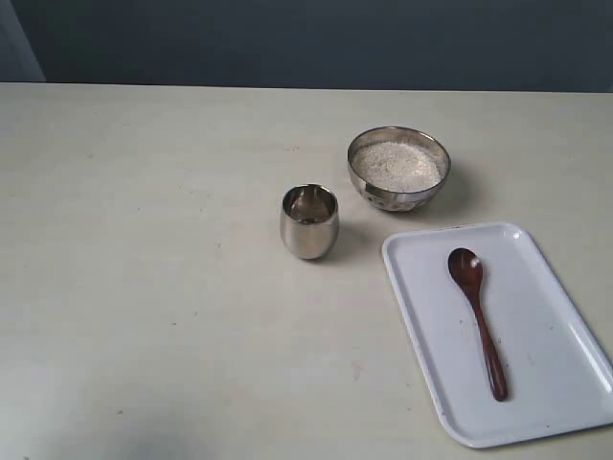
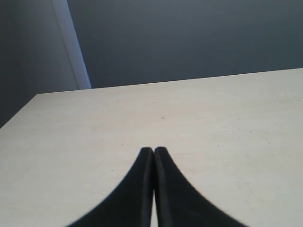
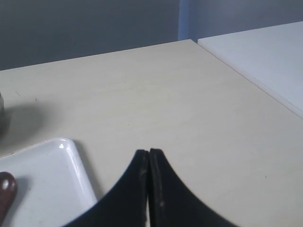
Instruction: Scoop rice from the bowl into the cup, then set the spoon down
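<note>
Toward the back right of the table (image 1: 144, 240), the rice (image 1: 397, 165) fills the bowl (image 1: 398, 199) nearly to the rim, w/ a flat white surface. The cup (image 1: 309, 228) stands upright just beside the bowl, nearer the camera and to the left, not touching it. The spoon (image 1: 477, 316) lies on the white tray (image 1: 546, 326) in front of the bowl, head toward the bowl, handle running toward the near edge. Both grippers show only in the wrist views. The left gripper (image 2: 154, 150) sits over bare tabletop, aimed across it at a dark wall, fingertips pressed together w/ nothing between. The right gripper (image 3: 149, 152) is likewise closed on nothing, fingertips meeting, just beside the tray's rounded corner (image 3: 57, 156). The right wrist view also catches the tip of the spoon head (image 3: 5, 189) on the tray, plus a second, whiter surface (image 3: 265, 61) butting against the table's edge, which the exterior view doesn't show. The bowl's rice and the cup show clearly only in the exterior view.
</note>
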Action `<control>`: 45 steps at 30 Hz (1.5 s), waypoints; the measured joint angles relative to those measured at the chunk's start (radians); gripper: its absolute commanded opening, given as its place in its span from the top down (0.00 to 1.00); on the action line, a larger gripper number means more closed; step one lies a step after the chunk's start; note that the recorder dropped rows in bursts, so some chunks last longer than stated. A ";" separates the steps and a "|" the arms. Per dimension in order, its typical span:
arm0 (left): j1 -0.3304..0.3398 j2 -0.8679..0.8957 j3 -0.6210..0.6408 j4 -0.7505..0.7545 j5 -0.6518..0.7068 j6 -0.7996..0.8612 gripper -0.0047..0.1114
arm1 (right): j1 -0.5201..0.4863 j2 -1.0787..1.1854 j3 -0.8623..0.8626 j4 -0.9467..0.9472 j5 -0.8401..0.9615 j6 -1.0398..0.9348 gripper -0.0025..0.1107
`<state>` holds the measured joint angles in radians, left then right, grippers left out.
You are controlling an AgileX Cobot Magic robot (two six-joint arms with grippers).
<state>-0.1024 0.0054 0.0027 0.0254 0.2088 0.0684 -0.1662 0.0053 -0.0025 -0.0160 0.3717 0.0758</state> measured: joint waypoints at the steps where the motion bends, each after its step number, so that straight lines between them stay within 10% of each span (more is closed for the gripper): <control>1: 0.000 0.000 0.000 0.000 0.000 0.000 0.96 | 0.000 0.000 0.000 -0.002 0.000 0.002 0.99; 45: 0.000 0.000 0.000 0.000 0.000 0.000 0.96 | 0.000 0.000 0.000 0.052 0.000 -0.034 0.99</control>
<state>-0.1024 0.0054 0.0027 0.0254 0.2088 0.0684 -0.1662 0.0053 -0.0025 0.0358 0.3717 0.0420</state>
